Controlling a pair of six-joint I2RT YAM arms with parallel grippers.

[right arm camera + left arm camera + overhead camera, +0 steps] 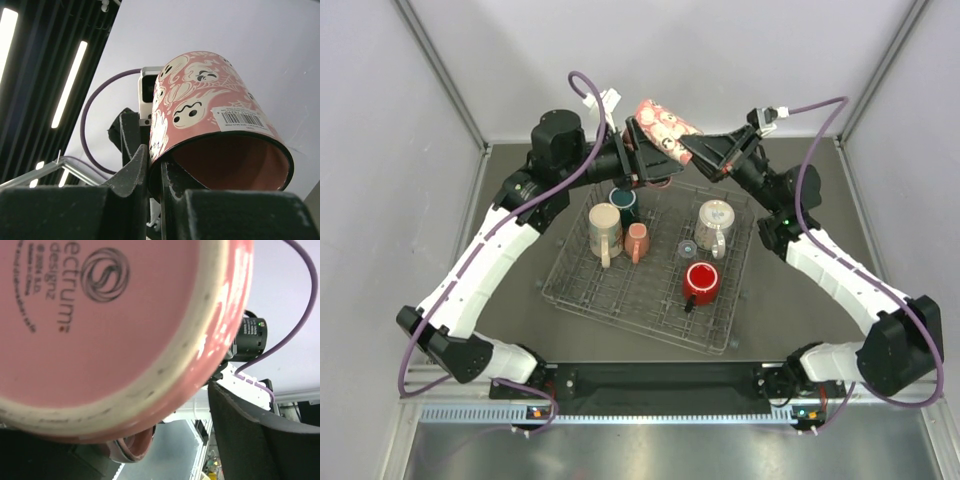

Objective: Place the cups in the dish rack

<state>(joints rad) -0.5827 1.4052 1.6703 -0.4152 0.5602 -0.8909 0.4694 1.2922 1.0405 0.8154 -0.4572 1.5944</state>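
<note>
The dish rack (570,292) holds 5 cups (604,228). Above its far edge hangs a pink ghost-print mug (210,107). The right gripper (155,172) is clamped on its rim. The left gripper (650,160) is spread wide at its base, contact unclear.

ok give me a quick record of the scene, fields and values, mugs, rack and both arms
held mug: pink ghost-print mug, up in the air between both arms, near the far edge of the dish rack
right fingers: pinched on that mug's rim
left fingers: spread wide at its base, grip unclear
in rack: cream mug, dark teal mug, small salmon mug, another cream mug, red mug
</note>
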